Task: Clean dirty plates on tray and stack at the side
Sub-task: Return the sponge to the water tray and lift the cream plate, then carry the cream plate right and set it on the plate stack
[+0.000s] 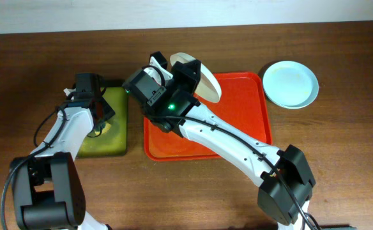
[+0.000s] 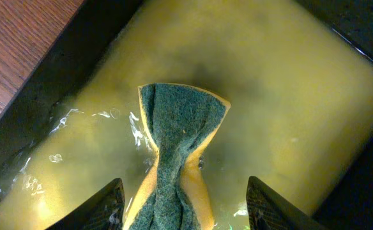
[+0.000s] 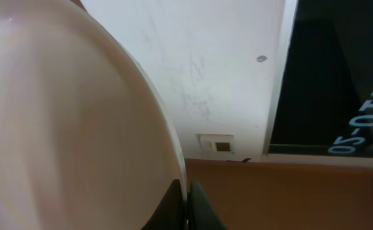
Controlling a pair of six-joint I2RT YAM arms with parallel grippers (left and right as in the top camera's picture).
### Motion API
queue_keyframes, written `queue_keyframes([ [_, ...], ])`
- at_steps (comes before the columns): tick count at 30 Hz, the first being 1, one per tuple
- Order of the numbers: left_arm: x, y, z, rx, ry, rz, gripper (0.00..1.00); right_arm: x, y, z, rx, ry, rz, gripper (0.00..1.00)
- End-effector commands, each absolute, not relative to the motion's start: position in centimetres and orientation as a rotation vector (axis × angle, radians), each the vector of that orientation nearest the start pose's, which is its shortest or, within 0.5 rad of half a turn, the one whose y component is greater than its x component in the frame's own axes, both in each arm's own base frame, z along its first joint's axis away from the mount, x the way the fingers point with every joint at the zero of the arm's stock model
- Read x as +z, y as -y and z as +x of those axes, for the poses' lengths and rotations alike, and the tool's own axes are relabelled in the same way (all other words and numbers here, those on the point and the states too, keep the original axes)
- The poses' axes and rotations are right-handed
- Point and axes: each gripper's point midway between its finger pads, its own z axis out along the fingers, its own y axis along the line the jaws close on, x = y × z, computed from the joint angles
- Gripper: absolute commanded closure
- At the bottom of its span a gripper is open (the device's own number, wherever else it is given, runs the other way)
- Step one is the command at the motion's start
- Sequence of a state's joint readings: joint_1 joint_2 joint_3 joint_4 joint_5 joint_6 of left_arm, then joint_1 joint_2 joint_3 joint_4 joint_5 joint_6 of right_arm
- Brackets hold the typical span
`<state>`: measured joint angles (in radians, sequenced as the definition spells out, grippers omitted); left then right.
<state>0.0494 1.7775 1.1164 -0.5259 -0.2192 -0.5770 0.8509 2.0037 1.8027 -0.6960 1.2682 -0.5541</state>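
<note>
right gripper (image 3: 188, 203): I read both fingers pressed onto the rim of the cream-white round shallow plate (image 1: 207, 82), one on each face, pinching it. In the wrist view the dark fingertips meet at the plate's edge.
cream plate, position: held steeply tilted, nearly on edge, over the far left corner of the large red-orange rectangular plastic tray (image 1: 244, 121). Its upper part overhangs the tray's far rim. The arm hides the lower edge, so I cannot tell whether it touches the tray.
cream plate, surface: a smooth pale face fills the left of the right wrist view. I can make out no smear from here.
left gripper (image 2: 181, 195): fingers spread, one on each side of the sponge, with a gap showing on both sides.
sponge: yellow sponge with dark green scouring face (image 2: 181, 128), squeezed in at the waist, lying in yellow liquid inside the small olive-green black-rimmed tray (image 1: 113, 137), which sits just left of the red-orange tray.
other plate: pale mint-blue round plate (image 1: 290, 84) lying flat on the brown wooden table (image 1: 340, 160), just beside the red-orange tray's far right corner.
</note>
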Motion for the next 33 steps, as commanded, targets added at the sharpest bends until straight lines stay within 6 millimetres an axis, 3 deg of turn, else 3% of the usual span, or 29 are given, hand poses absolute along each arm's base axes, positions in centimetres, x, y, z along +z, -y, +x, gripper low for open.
queue_keyframes([
  [1, 4.0, -6.0, 39.0, 0.161, -2.57, -0.901, 0.38, 28.8, -23.6, 42.6, -1.409, -1.786, -0.91, 0.96],
  [3, 4.0, -6.0, 39.0, 0.161, -2.57, -0.901, 0.33, 29.2, -23.9, 42.9, -1.43, -1.766, -0.942, 0.96],
  [6, 4.0, -6.0, 39.0, 0.16, -2.571, -0.901, 0.16, 29.9, -24.1, 43.2, -1.438, -1.748, -0.926, 0.96],
  [10, 3.9, -5.7, 39.0, 0.134, -2.578, -0.898, 0.01, 29.1, -24.4, 43.3, -1.357, -1.776, -0.904, 0.96],
  [11, 3.9, -5.5, 39.0, 0.121, -2.582, -0.897, 0.01, 27.7, -24.8, 43.3, -1.279, -1.811, -0.951, 0.96],
  [14, 3.9, -5.5, 39.1, 0.119, -2.582, -0.897, 0.01, 20.6, -26.3, 42.0, -0.939, -1.959, -1.386, 0.96],
  [15, 3.9, -5.5, 39.1, 0.119, -2.582, -0.897, 0.01, 20.4, -25.2, 42.7, -0.926, -2.002, -1.343, 0.96],
  [17, 3.9, -5.4, 39.1, 0.115, -2.583, -0.896, 0.01, 22.3, -21.2, 45.5, -0.951, -2.08, -0.991, 0.96],
  [19, 3.9, -5.4, 39.1, 0.115, -2.583, -0.896, 0.01, 23.0, -17.7, 47.7, -0.858, -2.155, -0.724, 0.96],
  [22, 3.9, -5.4, 39.1, 0.115, -2.583, -0.896, 0.01, 19.8, -13.3, 49.8, -0.382, -2.385, -0.525, 0.96],
  [23, 3.9, -5.4, 39.1, 0.115, -2.583, -0.896, 0.01, 18.6, -12.0, 50.0, -0.188, -2.451, -0.497, 0.96],
  [24, 3.9, -5.4, 39.1, 0.115, -2.583, -0.896, 0.01, 17.4, -9.5, 50.2, 0.097, -2.524, -0.397, 0.96],
  [27, 3.9, -5.4, 39.1, 0.115, -2.583, -0.896, 0.01, 15.6, -3.5, 50.0, 0.442, -2.577, -0.175, 0.96],
  [31, 3.9, -5.4, 39.1, 0.115, -2.583, -0.896, 0.01, 11.1, 7.6, 48.3, 0.505, -2.64, 0.249, 0.96],
  [33, 3.9, -5.4, 39.1, 0.115, -2.583, -0.896, 0.01, 9.7, 11.4, 47.6, 0.504, -2.626, 0.441, 0.96],
])
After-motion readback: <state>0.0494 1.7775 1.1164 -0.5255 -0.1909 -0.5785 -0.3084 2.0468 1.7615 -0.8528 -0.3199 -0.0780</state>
